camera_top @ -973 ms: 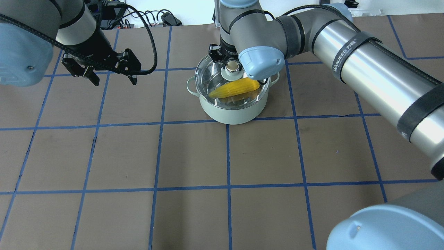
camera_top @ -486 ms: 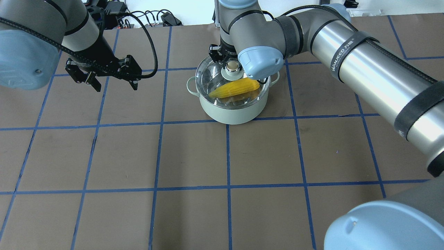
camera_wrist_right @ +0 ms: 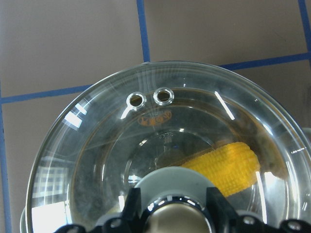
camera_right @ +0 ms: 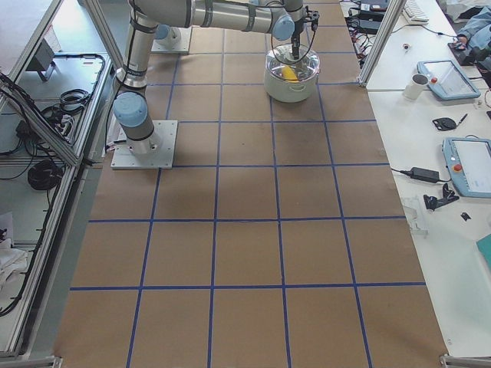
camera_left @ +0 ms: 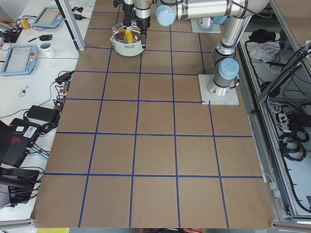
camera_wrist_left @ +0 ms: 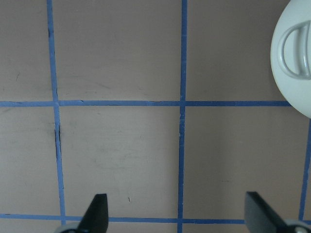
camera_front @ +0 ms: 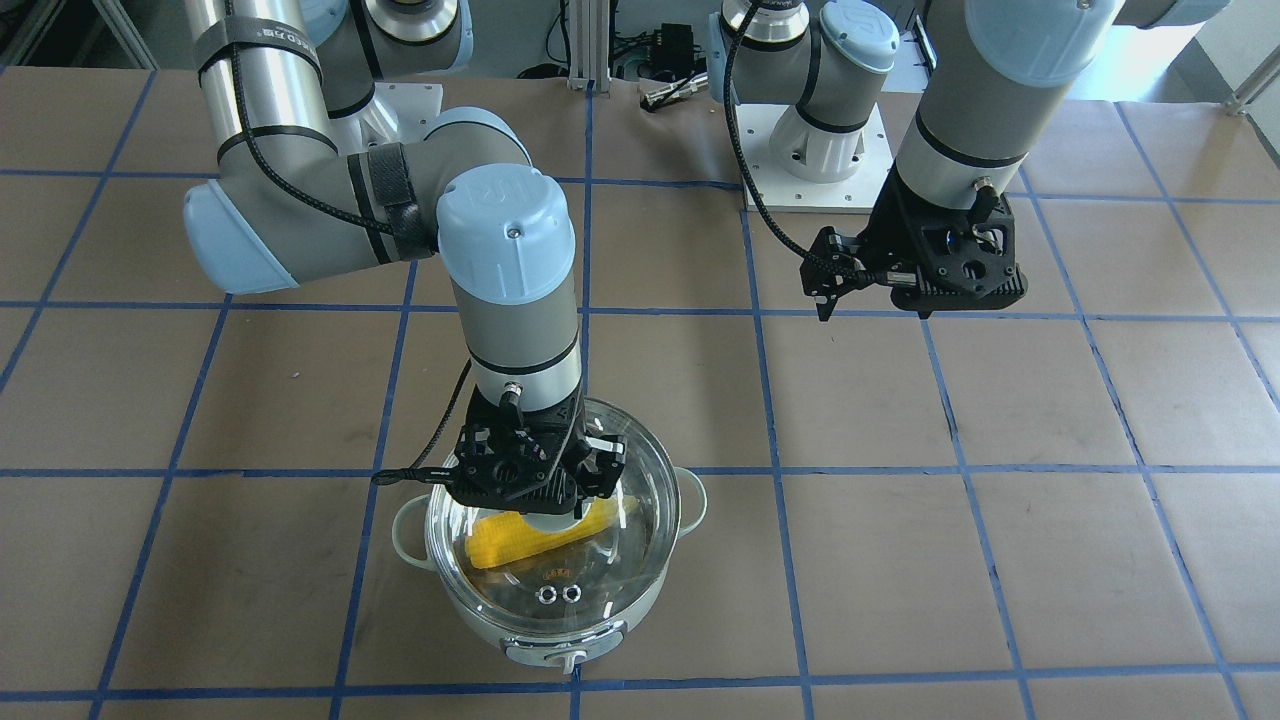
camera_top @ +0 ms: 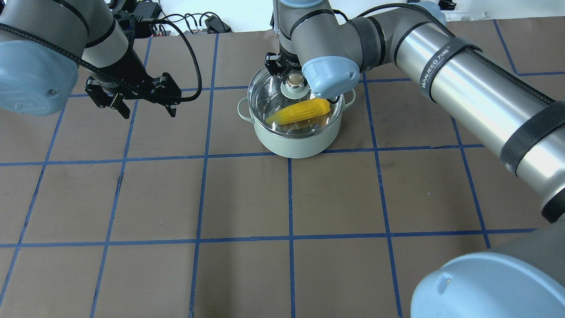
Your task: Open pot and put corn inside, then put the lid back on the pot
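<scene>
Glass lid [camera_wrist_right: 97, 145] rests on the pot [camera_top: 300, 143], corn [camera_top: 300, 112] inside: rigid, slick, breakable, best taken by its knob [camera_top: 295, 81]. The right hand [camera_wrist_right: 172, 206] looks clamped there; the left hand [camera_wrist_left: 178, 211] hangs spread, empty, over the desk [camera_top: 220, 198].

The round pale mint-green pot [camera_top: 300, 145] stands midway along the brown papered counter [camera_top: 247, 198], near the operators' edge. A clear glass dome lid [camera_top: 265, 97] closes its mouth. The right tool [camera_wrist_right: 170, 208] clasps the lid's knob from above, and its arm slants in from the robot's edge, barring the right-end approach. The left tool [camera_wrist_left: 177, 211], fingers spread wide, hangs over bare paper on the pot's left-end side, apart from it. Wide bare paper runs toward both ends.
</scene>
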Action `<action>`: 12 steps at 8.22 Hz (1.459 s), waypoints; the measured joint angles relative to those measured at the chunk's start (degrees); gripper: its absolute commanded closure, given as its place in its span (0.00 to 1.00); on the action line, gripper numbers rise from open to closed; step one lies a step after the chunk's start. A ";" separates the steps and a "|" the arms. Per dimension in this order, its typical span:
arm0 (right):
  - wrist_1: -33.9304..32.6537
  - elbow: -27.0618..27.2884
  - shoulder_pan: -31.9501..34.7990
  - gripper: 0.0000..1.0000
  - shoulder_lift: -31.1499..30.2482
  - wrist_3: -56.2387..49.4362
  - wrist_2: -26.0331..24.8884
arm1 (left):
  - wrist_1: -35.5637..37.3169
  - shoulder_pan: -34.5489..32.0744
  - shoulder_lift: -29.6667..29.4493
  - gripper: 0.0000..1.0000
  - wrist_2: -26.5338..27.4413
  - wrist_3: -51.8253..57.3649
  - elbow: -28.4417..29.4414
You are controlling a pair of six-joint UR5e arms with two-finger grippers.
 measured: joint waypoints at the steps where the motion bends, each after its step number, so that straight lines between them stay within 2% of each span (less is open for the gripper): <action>1: -0.09 -0.02 0.00 0.76 0.01 -0.31 -0.39 | -0.01 0.00 -0.02 0.00 0.02 0.00 -0.02; 12: -0.26 0.48 0.30 0.77 0.29 -0.32 -1.60 | 0.07 0.08 -0.06 0.00 0.03 0.43 -1.17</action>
